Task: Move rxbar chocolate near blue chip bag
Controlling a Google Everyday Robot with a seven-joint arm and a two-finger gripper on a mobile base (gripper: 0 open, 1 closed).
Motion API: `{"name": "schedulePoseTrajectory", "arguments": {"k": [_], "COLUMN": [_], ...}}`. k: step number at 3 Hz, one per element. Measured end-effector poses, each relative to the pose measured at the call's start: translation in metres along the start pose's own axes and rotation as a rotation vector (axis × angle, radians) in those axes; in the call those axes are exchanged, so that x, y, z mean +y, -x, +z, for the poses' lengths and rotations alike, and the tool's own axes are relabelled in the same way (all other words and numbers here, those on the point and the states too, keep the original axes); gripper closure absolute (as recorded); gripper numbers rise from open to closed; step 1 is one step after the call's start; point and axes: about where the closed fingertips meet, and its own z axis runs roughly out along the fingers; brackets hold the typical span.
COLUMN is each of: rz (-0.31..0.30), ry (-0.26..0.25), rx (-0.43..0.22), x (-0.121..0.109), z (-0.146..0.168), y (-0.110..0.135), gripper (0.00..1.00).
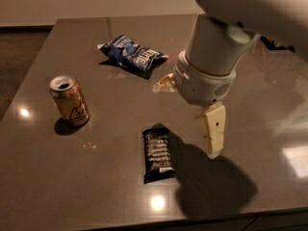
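Observation:
The rxbar chocolate (158, 154), a flat black-wrapped bar with white lettering, lies on the dark table (96, 177) near the front middle. The blue chip bag (132, 55), crumpled blue and white, lies further back, left of centre. My gripper (185, 121) hangs over the table just right of and slightly behind the bar, below a bulky white wrist. Its two cream fingers (211, 131) are spread wide apart and hold nothing. It is above the table and not touching the bar.
A gold drink can (70, 100), open at the top, stands upright to the left of both the bar and the chip bag. The table's front edge runs just below the bar. The arm's shadow falls right of the bar.

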Motion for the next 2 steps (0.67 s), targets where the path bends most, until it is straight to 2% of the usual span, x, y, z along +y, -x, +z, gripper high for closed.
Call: {"name": "schedulePoseTrajectory", "arguments": {"k": [1, 2], "rz": [-0.150, -0.262], "ry": [0.042, 0.082], "rx": [0.036, 0.054], "x": [0.003, 0.008], "z": [0.022, 0.042], "y": [0.018, 0.036], "gripper": [0.00, 0.00]}}
